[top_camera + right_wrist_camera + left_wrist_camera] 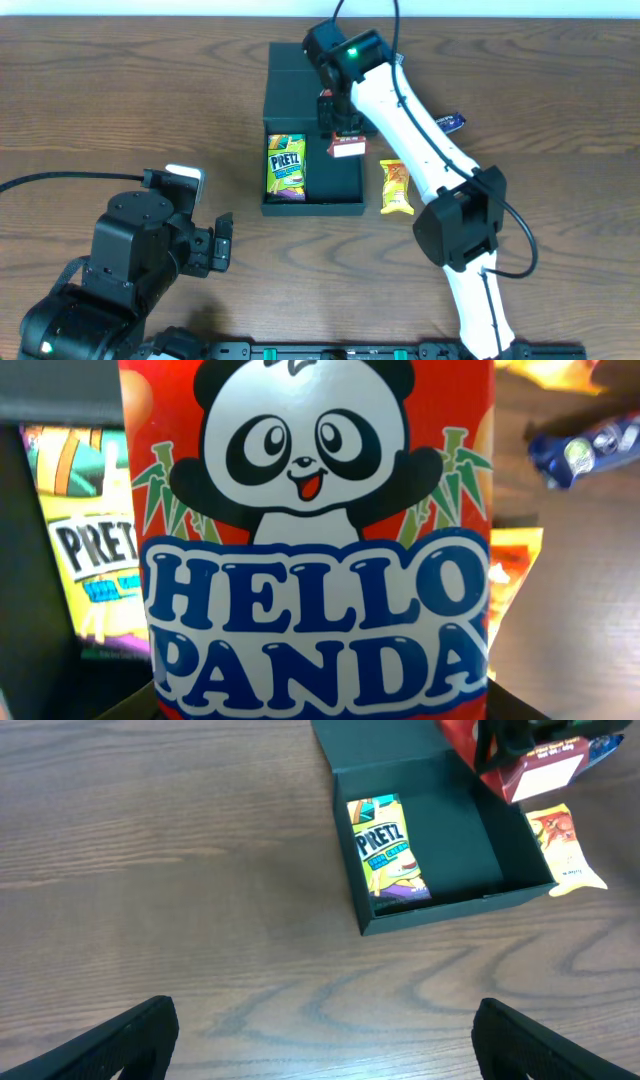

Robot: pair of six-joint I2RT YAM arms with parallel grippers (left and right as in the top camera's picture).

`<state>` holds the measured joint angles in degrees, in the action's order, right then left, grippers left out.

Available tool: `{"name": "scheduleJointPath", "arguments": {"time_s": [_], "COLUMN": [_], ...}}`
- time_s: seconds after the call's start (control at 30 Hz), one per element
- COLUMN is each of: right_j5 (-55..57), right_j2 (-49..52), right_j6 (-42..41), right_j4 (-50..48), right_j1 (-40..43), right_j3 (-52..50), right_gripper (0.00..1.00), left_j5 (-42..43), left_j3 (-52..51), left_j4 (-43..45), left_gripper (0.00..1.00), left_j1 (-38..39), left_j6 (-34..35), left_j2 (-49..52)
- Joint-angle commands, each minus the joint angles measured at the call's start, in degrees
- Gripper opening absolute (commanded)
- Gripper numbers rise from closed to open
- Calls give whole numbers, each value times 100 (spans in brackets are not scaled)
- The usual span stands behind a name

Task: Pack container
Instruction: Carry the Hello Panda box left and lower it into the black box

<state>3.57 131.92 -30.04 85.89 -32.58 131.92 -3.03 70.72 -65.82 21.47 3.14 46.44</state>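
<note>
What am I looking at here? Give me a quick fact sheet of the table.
container: black box, lid open
inside: Pretz box, left side
right jaws: gripping Hello Panda box over the container's right side
left jaws: open, empty, away from the container
on table: yellow snack packet beside the container; blue packet farther off

Centre of the overhead view: a matte black container (pixel 335 185) on a brown wood-grain table (pixel 120 90). At its left, a yellow and green Pretz box (pixel 286 167) with a blue band. A red Hello Panda box (pixel 310 540) carries a black-and-white panda, green bamboo and blue letters edged in white. Right of centre, a yellow packet (pixel 396 187) with orange markings. Upper right, a blue wrapper (pixel 590 448).
</note>
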Motion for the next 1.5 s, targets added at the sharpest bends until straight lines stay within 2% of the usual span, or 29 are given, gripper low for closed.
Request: {"name": "scheduleJointPath", "arguments": {"time_s": [0.0,0.57,0.67,0.77,0.9,1.17,1.47], "right_j5": [48,90,98,98,90,170,748], "right_j2": [-157,-219,-678,-1495,-2028,-2135,-2120], "right_j6": [-216,-236,-254,-315,-509,-859,-1058], "right_j4": [-9,-306,-907,-1906,-2288,-2540,-2907], "right_j1": [-203,-280,-382,-522,-586,-758,-994], "right_j3": [15,-79,-769,-2070,-2979,-3659,-3928], "right_gripper": [53,54,54,58,58,56,57], "left_j5": [-55,-52,-55,-55,-55,-55,-55], "left_j3": [-22,-22,-22,-22,-22,-22,-22], "left_j4": [-15,-15,-15,-15,-15,-15,-15], "left_gripper": [95,95,95,95,95,95,95], "left_j1": [-9,-9,-9,-9,-9,-9,-9], "left_j6": [24,24,24,24,24,24,24], "left_j2": [0,0,0,0,0,0,0]}}
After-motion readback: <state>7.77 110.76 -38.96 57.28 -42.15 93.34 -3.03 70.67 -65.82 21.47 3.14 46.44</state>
